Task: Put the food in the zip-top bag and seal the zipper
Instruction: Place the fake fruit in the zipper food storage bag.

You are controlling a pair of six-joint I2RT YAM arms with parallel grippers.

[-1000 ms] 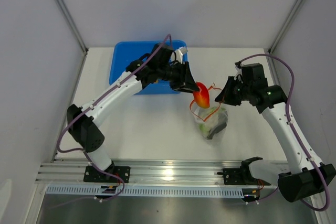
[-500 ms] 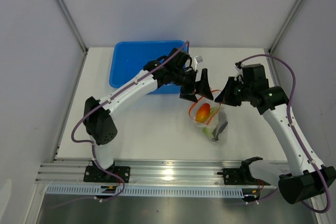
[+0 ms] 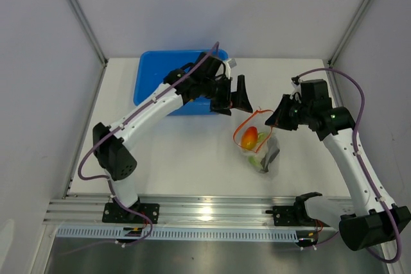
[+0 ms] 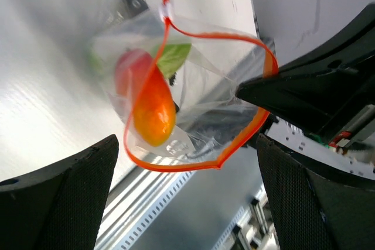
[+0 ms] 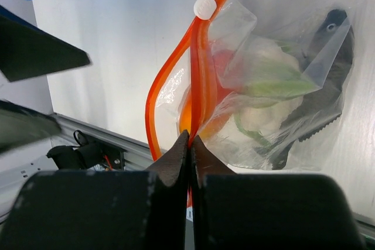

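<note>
Pressing the right pincer [image 3: 275, 120] fully closed on the zipper [image 5: 199, 68], both fingers nipping the red-orange strip with no gap between them, well to the right of the blue tub [image 3: 160, 75]. Holding up that edge of the zip-top bag [image 3: 260, 149], with the mouth gaping in a wide orange loop and the body slumping on the desk [image 3: 186, 158], to the right of the tub and nearer the arm bases than it. Showing through the clear plastic: the red and orange mango-like piece [image 4: 153, 115] just inside the mouth, the white cauliflower [image 5: 263, 80] with its green leaves deeper in, and the dark grey fish-like piece [image 5: 328, 103] lying along the bag's side farthest from the tub. Hovering the left pincer [image 3: 236, 99] spread wide and gripping nothing, just off the tub's right near corner, between the tub and the bag's mouth, apart from the strip.
</note>
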